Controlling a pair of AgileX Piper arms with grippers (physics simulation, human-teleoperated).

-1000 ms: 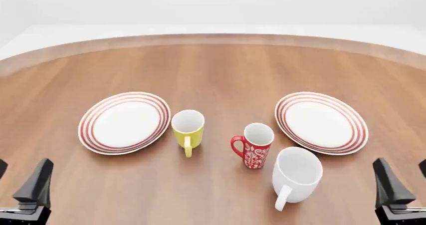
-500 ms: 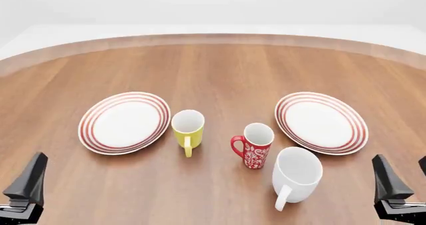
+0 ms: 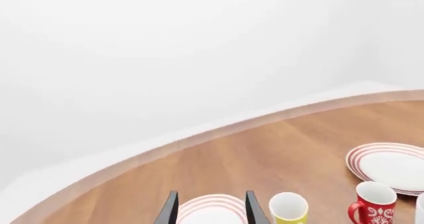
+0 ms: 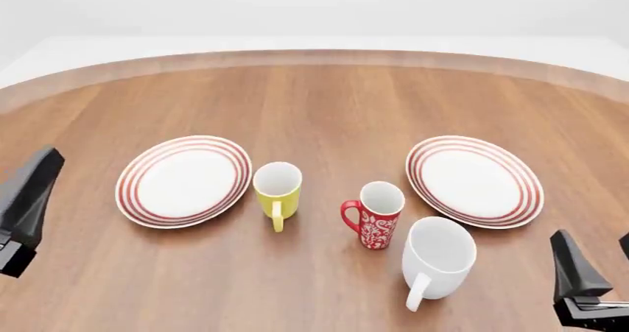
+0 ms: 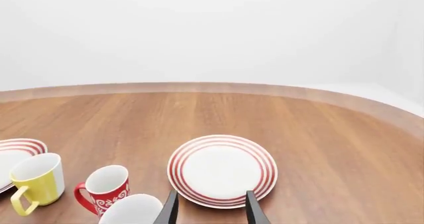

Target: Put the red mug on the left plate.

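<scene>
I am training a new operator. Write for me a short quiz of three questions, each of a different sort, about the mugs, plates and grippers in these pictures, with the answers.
1. True or false: the red mug already stands on the left plate.
2. Which mug stands nearest the left plate? A) yellow mug B) white mug C) red mug
3. Fill in: the left gripper holds ____.

Key: 1 false, it stands on the table between the yellow and white mugs. 2 A. 3 nothing; its fingers are apart.
</scene>
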